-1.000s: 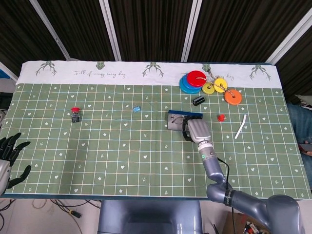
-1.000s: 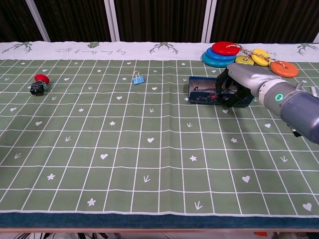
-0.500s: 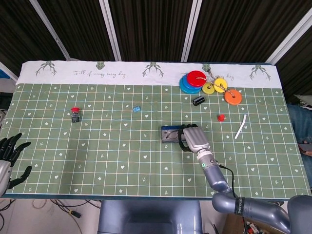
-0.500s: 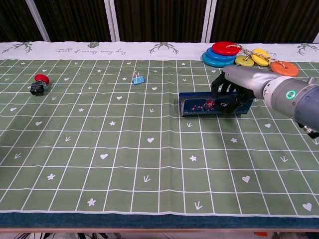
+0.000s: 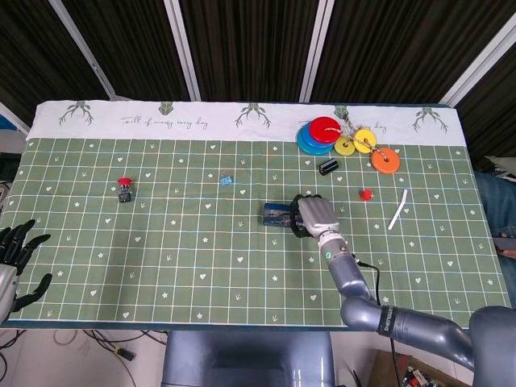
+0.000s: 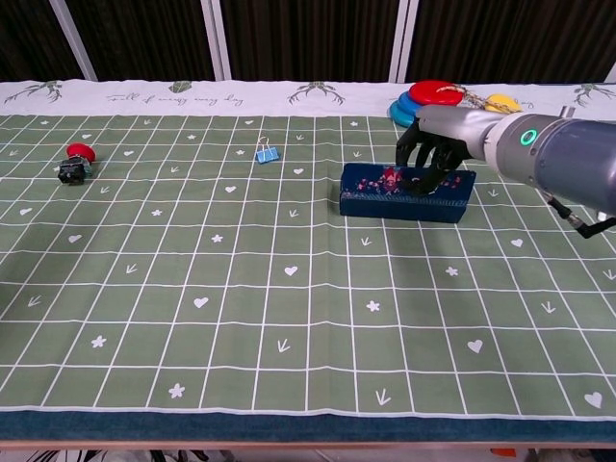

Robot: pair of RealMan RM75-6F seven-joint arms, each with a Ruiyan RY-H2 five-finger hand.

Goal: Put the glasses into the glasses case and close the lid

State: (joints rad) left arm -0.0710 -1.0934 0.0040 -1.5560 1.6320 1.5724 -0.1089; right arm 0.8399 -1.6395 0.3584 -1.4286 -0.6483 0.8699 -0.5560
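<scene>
Closing the glasses case (image 6: 404,192)
Right hand (image 6: 428,159) presses fingertips on the shut-looking lid, mid-bench (image 6: 289,318). Case appears rigid, light, likely to slide: press centrally. Left hand (image 5: 14,246) idle, fingers spread.

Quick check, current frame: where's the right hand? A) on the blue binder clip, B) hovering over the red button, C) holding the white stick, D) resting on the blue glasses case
D: in the chest view the right hand has its fingers down on top of the case, which looks closed; the head view also shows the hand over the case.
</scene>
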